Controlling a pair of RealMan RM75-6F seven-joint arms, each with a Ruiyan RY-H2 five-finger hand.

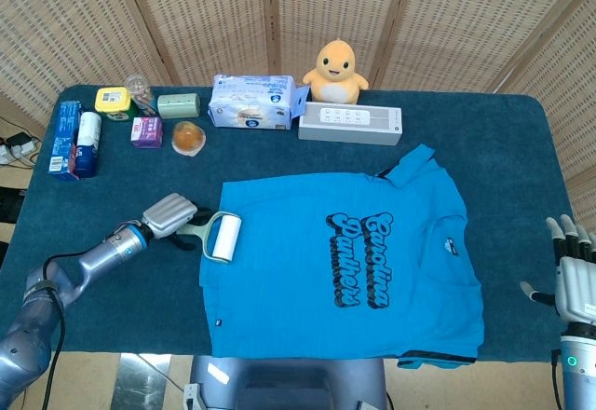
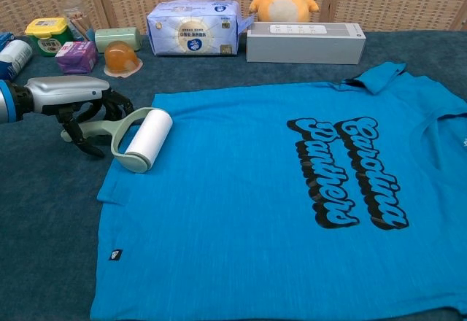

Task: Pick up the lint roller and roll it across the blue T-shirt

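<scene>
The left hand (image 2: 76, 101) reaches in from the left side of the table (image 1: 521, 130), its dark fingers (image 2: 109, 104) curled around the pale green handle of the lint roller (image 2: 143, 140), grasping it. The roller's white drum lies on the bottom hem edge of the blue T-shirt (image 1: 345, 261), touching the cloth, with the handle pointing back toward the hand over the dark blue table cover. The T-shirt is spread flat across the middle and near part of the table, its black lettering facing up and its collar toward the right. The right hand (image 1: 573, 270) hangs at the near right corner, just inside the table edge, its fingers spread and released, holding nothing. Along the far side stand a yellow plush chick (image 1: 337, 67), a grey flat box with buttons (image 1: 350, 124) just in front of it, and a pack of wipes (image 1: 253, 102) to their left. Further left are a green case (image 1: 178, 105), an orange jelly cup (image 1: 188, 137), a purple box (image 1: 146, 132), a yellow-lidded tub (image 1: 113, 102) and, at the far left edge, a blue carton (image 1: 65, 138) with a white bottle (image 1: 88, 140) beside it.
</scene>
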